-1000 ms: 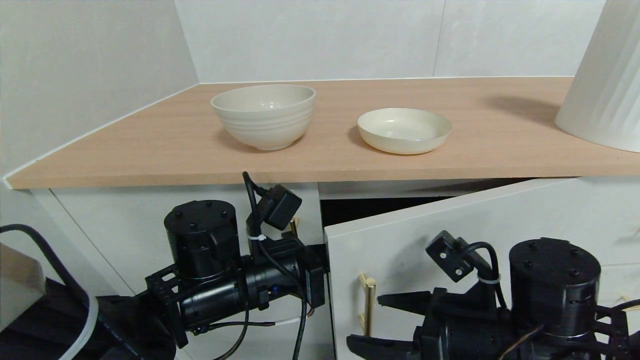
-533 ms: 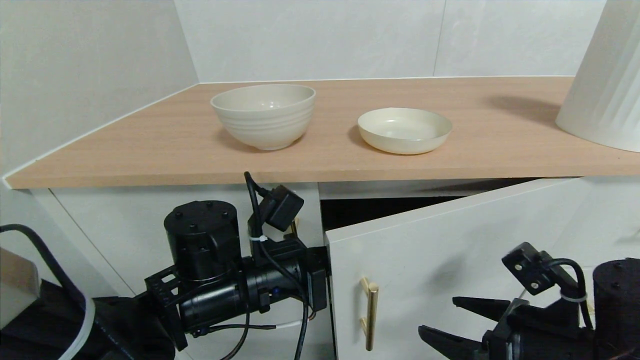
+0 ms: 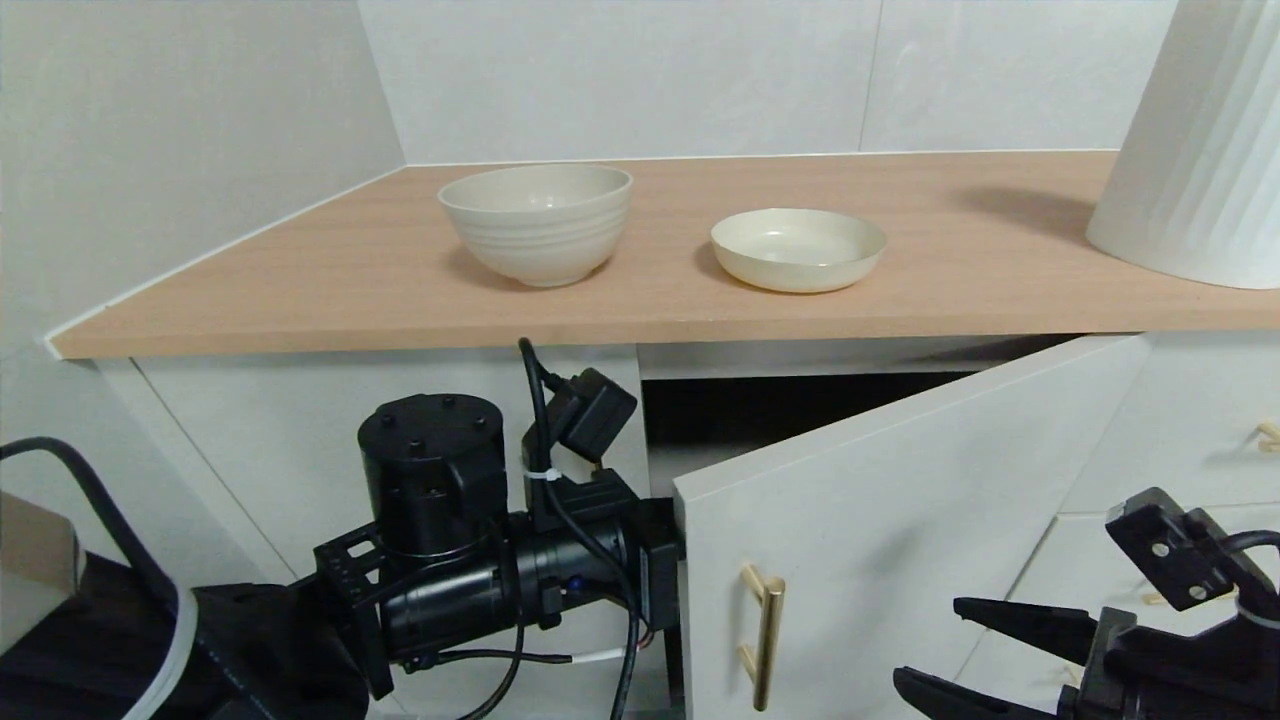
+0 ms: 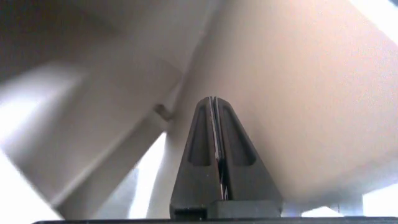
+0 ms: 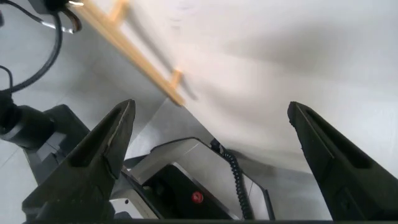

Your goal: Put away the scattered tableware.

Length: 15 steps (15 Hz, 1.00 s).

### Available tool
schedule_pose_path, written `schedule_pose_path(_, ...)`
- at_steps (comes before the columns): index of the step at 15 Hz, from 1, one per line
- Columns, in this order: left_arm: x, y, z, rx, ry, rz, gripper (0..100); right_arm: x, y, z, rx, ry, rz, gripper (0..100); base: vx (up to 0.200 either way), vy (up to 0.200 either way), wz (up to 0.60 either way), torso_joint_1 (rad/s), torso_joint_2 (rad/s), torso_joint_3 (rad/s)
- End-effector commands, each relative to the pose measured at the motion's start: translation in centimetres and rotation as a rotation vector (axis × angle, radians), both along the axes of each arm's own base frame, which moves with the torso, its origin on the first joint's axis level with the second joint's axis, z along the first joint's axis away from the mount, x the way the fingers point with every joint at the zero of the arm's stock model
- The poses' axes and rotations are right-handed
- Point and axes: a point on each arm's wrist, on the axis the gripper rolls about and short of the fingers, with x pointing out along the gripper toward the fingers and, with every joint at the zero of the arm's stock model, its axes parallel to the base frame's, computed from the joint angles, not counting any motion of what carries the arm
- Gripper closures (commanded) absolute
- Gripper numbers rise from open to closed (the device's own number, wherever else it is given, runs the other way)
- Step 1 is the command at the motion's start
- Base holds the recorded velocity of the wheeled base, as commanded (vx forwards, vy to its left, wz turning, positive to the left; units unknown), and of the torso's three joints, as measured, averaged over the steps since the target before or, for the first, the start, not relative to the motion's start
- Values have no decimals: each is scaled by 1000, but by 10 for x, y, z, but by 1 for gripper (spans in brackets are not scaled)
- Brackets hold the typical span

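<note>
Well, ribbed cream bowl [image 3: 537,222], shallow cream dish [image 3: 797,250]; left gripper [image 4: 213,102] together, right gripper [image 3: 928,642] apart.

2 pieces of tableware on the wooden countertop [image 3: 300,290], both upright, mouths up.

Deep bowl [image 3: 537,222]: pale grey-beige, glossy, with rounded sides that narrow to a small foot. A few faint horizontal ridges run round the outside. Inside looks empty. It sits toward the left end of the counter, nearer the corner of the walls.

Shallow dish [image 3: 798,249]: cream, round, with a low flared rim and a flat glossy bottom. Looks empty. It sits to the right of the bowl, about level with it front to back.

The 2 are apart, not touching, with bare wood between them. Neither is tilted. Both stand back from the counter's front edge.
</note>
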Motion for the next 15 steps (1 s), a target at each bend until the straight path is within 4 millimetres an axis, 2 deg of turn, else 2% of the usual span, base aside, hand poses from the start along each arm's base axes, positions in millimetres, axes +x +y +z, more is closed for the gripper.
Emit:
schedule_pose_path(1, 3, -5, -4, 13, 13, -2, 100, -3, -2, 4, 14, -17, 2, 0, 0, 0, 0, 0, 0, 0)
schedule_pose_path(4, 12, -14, -17, 34, 38, -3, 100, -3, -2, 4, 16, -22, 0, 0, 0, 0, 0, 0, 0, 0)
schedule_pose_path(9, 8, -16, -14, 33, 35, -14, 100, -3, -3, 6, 19, -30, -4, 0, 0, 0, 0, 0, 0, 0)
schedule_pose_path(13, 8, -17, -13, 42, 43, -6, 100, -2, -2, 8, 20, -38, -6, 0, -200, 0, 0, 7, 4, 1)
schedule_pose_path(15, 12, -21, -17, 59, 61, -6, 100, -2, -3, 11, 26, -55, -32, 0, 0, 0, 0, 0, 0, 0)
